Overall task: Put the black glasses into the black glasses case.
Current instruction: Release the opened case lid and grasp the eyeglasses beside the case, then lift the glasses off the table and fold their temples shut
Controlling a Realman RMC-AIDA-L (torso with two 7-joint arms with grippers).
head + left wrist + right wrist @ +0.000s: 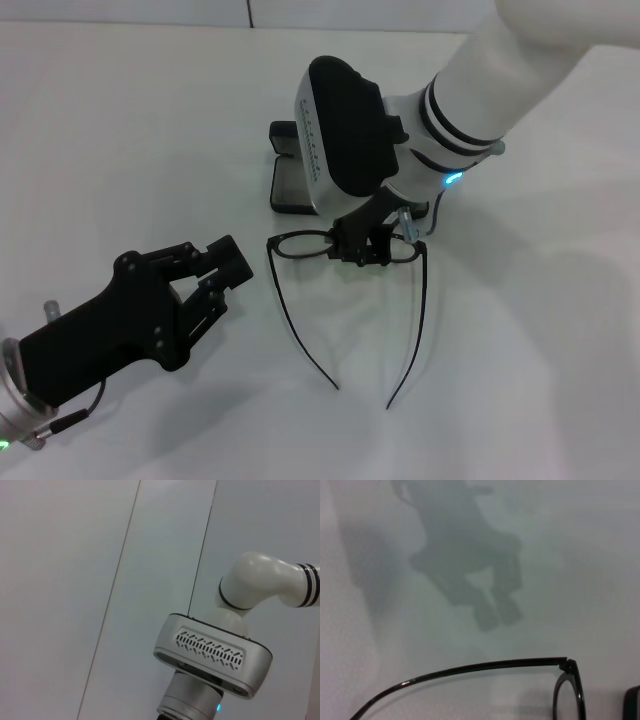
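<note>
The thin black wire-frame glasses (pixel 345 247) w/ small oval clear lenses are seen in the head view on the white desk (pixel 130 130), temples unfolded and trailing toward the robot. The right pincer (pixel 365 243) is set down on the frame's bridge, between the lenses, fingers closed round it; the centre is probably chosen so the frame is balanced and the long temples hang evenly when lifted. Whether the frame is already clear of the desk cannot be told. The black rectangular hard-shell glasses case (pixel 287 170) is found just behind the glasses, partly hidden by the right wrist housing; it appears open, w/ a pale grey lining shown, so only a short carry would be needed. The left pincer (pixel 210 275) is held raised over the desk, left of the glasses and apart from them, fingers nearly closed, nothing gripped; it looks idle. In the right wrist view one temple (pixel 470 672) and a lens rim are shown above the desk. Approx. stage judged: grasp made, transfer to case not yet done.
</note>
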